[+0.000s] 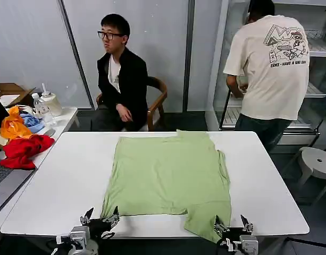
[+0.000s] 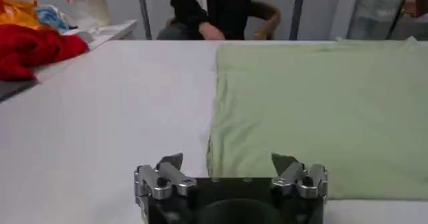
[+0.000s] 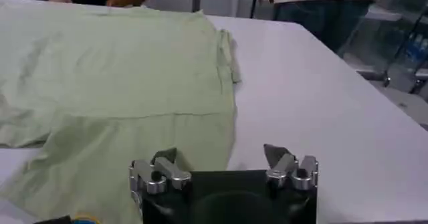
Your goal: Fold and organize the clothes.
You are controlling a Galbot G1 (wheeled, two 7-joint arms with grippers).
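Observation:
The light green shirt (image 1: 170, 178) lies spread flat on the white table (image 1: 61, 180), plain side up, one corner hanging over the near edge at the right. My left gripper (image 1: 101, 218) hovers open at the near edge, just before the shirt's near-left corner (image 2: 221, 165). At the near edge on the other side, my right gripper (image 1: 231, 224) stands open beside the overhanging corner (image 3: 100, 172). In the left wrist view the open left gripper (image 2: 227, 162) faces the shirt's hem. Seen from the right wrist, the right gripper (image 3: 220, 153) straddles the shirt's right edge. Nothing is held.
A heap of red, orange and blue garments (image 1: 22, 141) lies on a side table at the left, beside a laptop (image 1: 0, 178) and bottles (image 1: 46, 106). A seated person is behind the table, another stands at a cabinet. A white stool (image 1: 317, 162) stands at the right.

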